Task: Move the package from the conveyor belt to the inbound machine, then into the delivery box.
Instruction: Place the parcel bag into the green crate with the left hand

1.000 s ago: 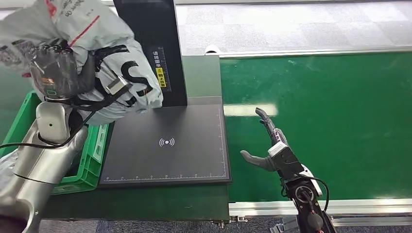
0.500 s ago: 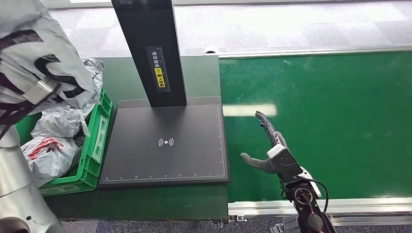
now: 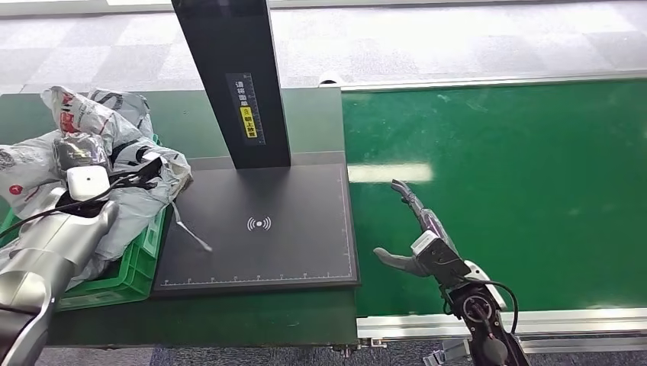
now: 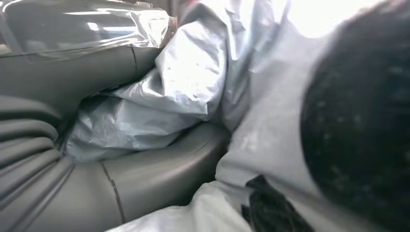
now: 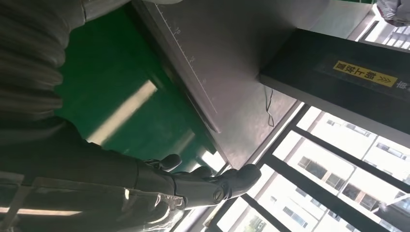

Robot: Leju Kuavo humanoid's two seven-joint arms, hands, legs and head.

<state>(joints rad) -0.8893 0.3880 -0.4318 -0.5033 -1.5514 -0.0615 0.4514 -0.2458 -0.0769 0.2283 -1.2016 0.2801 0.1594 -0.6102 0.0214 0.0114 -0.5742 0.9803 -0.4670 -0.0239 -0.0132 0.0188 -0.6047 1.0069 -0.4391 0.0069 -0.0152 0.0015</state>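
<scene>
Silver sleeve first: at about eight o'clock in my head view my left arm rises from the lower corner, and my left hand (image 3: 82, 152) sits on the grey plastic package (image 3: 126, 179), over the green delivery box (image 3: 130, 271). From my left wrist the package (image 4: 193, 72) is crumpled plastic lying between my thick grey thumb and the rest of the hand (image 4: 72, 159), so I am holding it, the film bunched in the grip. A thin strip of it trails onto the near left part of the inbound machine's black plate (image 3: 267, 229). More grey bags (image 3: 23, 179) lie heaped in the box beside my hand, out toward nine o'clock.

At about five o'clock my right hand (image 3: 416, 232) hovers over the green conveyor belt (image 3: 519, 183), just beside the plate's right edge, fingers stretched forward and thumb held out to the side, holding nothing. In my right wrist view the same hand (image 5: 193, 181) shows dark fingers spread apart.

Farther out, at twelve o'clock, the machine's black column (image 3: 229, 76) stands at the back of the plate, carrying a yellow label (image 3: 247, 114). Beyond it lies grey tiled floor (image 3: 458, 38).
</scene>
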